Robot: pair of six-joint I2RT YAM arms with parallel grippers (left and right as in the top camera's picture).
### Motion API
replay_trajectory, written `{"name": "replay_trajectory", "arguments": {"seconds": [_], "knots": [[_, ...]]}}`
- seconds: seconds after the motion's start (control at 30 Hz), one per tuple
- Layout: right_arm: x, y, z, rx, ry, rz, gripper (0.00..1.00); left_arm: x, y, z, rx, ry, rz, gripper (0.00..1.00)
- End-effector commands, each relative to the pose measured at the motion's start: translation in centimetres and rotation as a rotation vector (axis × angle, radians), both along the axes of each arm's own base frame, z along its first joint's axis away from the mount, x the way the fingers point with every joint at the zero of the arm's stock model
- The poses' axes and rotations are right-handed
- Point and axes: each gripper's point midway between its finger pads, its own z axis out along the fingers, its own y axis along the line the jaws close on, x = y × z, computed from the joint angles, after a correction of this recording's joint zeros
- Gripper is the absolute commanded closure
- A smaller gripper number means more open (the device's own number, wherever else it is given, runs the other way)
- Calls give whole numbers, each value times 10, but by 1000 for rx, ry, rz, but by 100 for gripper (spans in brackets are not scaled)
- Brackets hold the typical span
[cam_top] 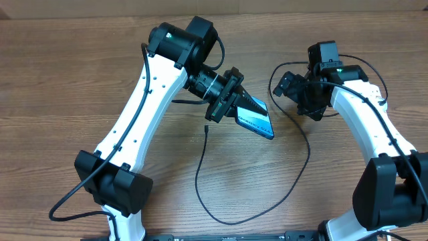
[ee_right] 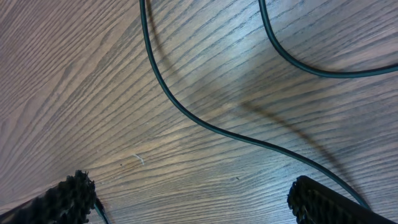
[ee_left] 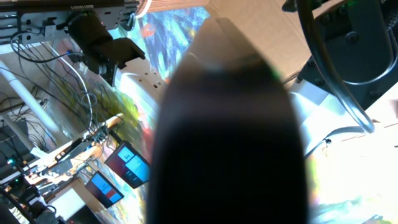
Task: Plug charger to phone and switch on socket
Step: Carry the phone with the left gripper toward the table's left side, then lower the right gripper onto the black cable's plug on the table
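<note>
Overhead: L gripper [cam_top: 239,106] clamped on the phone [cam_top: 257,122], tilted mid-frame, screen text unreadable; the charger [cam_top: 198,175] loops below, tip just left of phone; R gripper [cam_top: 286,85] upper right, wide open, empty. L wrist: dark blur blocks centre. R wrist: charger [ee_right: 205,127] crosses wood table [ee_right: 74,93], fingertips [ee_right: 68,199] spread in bottom corners.

Even, diffuse light from above fills the overhead view, which is sharp throughout, with soft shadows under the arms on the wooden table [cam_top: 53,80]. The left wrist view is partly out of focus: a blurred dark shape [ee_left: 227,137] blots the centre amid bright colours. In the right wrist view a pale sheen crosses the grain, and the charger cable [ee_right: 186,115] casts a soft shadow beside it.
</note>
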Motion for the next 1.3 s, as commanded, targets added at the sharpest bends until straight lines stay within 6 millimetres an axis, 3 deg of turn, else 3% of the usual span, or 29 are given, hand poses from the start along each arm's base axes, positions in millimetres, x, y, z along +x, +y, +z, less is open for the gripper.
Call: {"name": "replay_trajectory", "arguments": {"seconds": [0.0, 0.23, 0.5, 0.8, 1.27], "knots": [[1, -1, 0, -9, -4, -6, 0, -3, 6, 3, 34, -33, 11, 96], [1, -1, 0, -9, -4, -6, 0, 28, 47, -48, 333, -211, 62, 96], [1, -1, 0, -9, -4, -6, 0, 74, 122, -86, 642, -303, 185, 96], [1, -1, 0, -9, -4, -6, 0, 99, 185, -123, 939, -222, 310, 96], [1, -1, 0, -9, -4, -6, 0, 123, 177, -216, 997, -39, 224, 96]]}}
